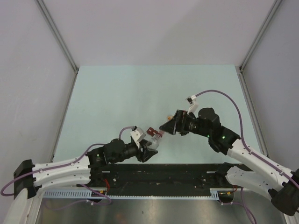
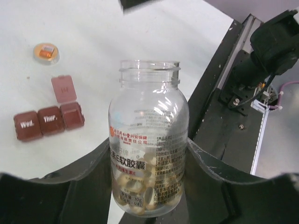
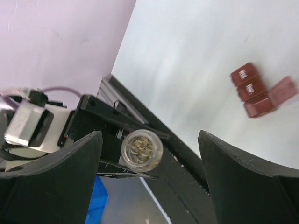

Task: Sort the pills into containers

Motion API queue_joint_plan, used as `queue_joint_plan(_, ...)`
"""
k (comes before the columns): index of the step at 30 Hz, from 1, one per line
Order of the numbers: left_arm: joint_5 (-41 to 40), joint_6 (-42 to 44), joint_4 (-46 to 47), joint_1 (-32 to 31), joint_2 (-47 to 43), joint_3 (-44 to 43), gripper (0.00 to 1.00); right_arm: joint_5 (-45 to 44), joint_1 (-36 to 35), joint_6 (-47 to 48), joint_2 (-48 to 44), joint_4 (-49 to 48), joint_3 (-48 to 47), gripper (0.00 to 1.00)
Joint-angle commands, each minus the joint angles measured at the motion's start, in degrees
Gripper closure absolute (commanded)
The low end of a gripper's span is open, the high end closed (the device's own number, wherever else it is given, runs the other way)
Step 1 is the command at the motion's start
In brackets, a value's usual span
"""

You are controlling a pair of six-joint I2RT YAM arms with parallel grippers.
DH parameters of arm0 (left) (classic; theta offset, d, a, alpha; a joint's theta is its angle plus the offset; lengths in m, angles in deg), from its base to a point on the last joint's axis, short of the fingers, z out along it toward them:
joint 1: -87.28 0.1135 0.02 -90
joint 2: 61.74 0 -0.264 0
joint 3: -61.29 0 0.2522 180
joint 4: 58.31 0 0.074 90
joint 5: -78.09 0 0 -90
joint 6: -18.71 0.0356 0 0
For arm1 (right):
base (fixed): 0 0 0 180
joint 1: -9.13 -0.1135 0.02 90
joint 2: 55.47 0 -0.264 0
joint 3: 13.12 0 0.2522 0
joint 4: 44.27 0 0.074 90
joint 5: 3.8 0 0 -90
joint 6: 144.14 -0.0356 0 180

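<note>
**On a pale table (image 1: 117,93) between grey walls (image 1: 28,70), left tool (image 2: 148,156) grips uncapped bottle (image 2: 148,102) of pills (image 2: 135,186)**

The pale green table, boxed in by grey walls, carries a two-arm rig bolted along a black rail (image 1: 163,175) at its near edge. At left, the left tool is clamped on a small clear bottle, with one dark finger pressed against each side of its printed label. The bottle's threaded mouth has no cap on it, and pale golden pills fill only its lower part. Seen through the mouth from the right wrist camera, several of them lie clustered at the bottom.

Just beyond the left tool, the dark red pill box (image 2: 49,122) lies on the table, three compartments in a row. The two marked "Wed." and "Thur." are closed, and the third, at the end, has its lid (image 2: 64,88) swung open. Whether anything lies inside it cannot be made out. Farther out, apart from the pill box, a cream round cap (image 2: 46,52) rests on the table, showing something orange at its centre.

At right, the right tool (image 3: 149,140) hangs over the table with its fingers spread wide and nothing between them, pointing towards the left tool and the bottle. In the overhead view the pill box lies between the two tools, near both.
</note>
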Motion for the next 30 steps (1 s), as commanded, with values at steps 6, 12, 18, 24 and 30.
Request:
queue_joint_plan(6, -1.84, -3.07, 2.52, 2.24, -4.27, 5.92, 1.00, -1.08, 8.36, 4.75, -6.08, 9.69, -1.94, 0.11)
queue_joint_plan(12, 5.02, -2.54, 3.23, 10.32, 1.61, 5.22, 1.00, -4.16, 9.24, 8.62, -6.61, 16.12, -1.94, 0.12)
queue_joint_plan(18, 9.15, -0.35, 2.96, 13.06, 12.15, 0.48, 1.00, -5.56, 10.03, 10.82, -6.26, 19.11, -1.94, 0.12)
queue_joint_plan(24, 10.47, 2.38, -1.59, 13.14, 21.64, -6.72, 0.99, -4.70, 12.49, 12.23, -6.52, 20.70, -1.86, 0.12)
queue_joint_plan(30, 11.60, 3.52, -7.14, 14.72, 25.44, -11.56, 1.00, -1.53, 15.92, 14.25, -6.35, 22.01, -1.86, 0.12)
